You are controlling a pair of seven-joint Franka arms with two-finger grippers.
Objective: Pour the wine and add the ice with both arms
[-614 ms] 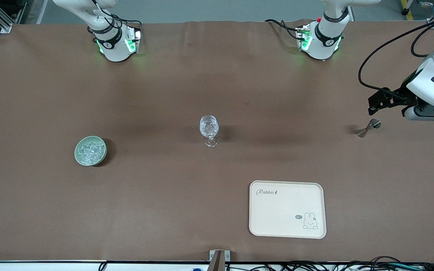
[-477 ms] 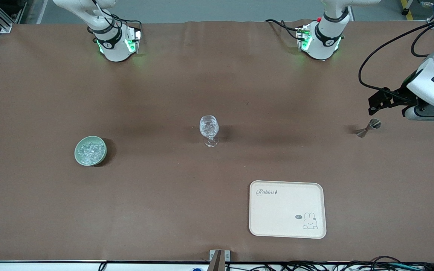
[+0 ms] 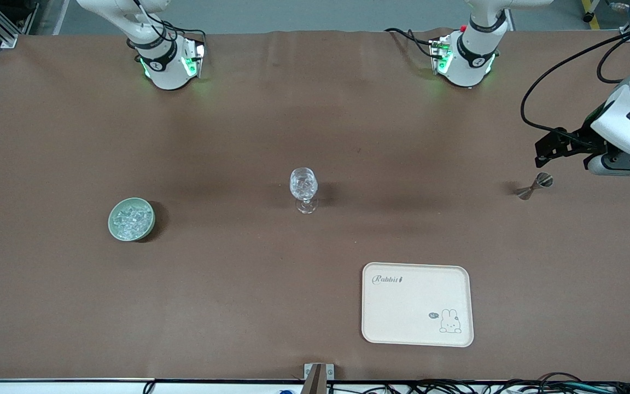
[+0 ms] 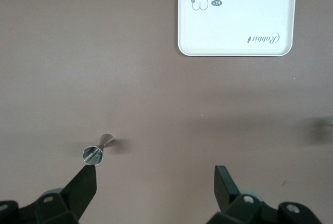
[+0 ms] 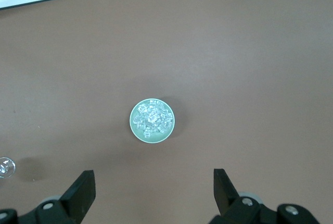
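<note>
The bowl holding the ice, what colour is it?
Pale green bowl, clearest in the right wrist view.

The right gripper (image 5: 151, 182) sits outside the front view except for its black tip, its wrist view cutting the goblet (image 5: 6, 167) at the picture's edge, while the left arm (image 3: 629, 117) runs off the frame (only its fingertips (image 4: 86, 182) enter its own wrist view), and the ice (image 3: 130, 219) reads as one glassy heap.

Small clear ice (image 3: 130, 219) cubes lie heaped in a green bowl (image 3: 113, 227), toward the right arm's end.
</note>
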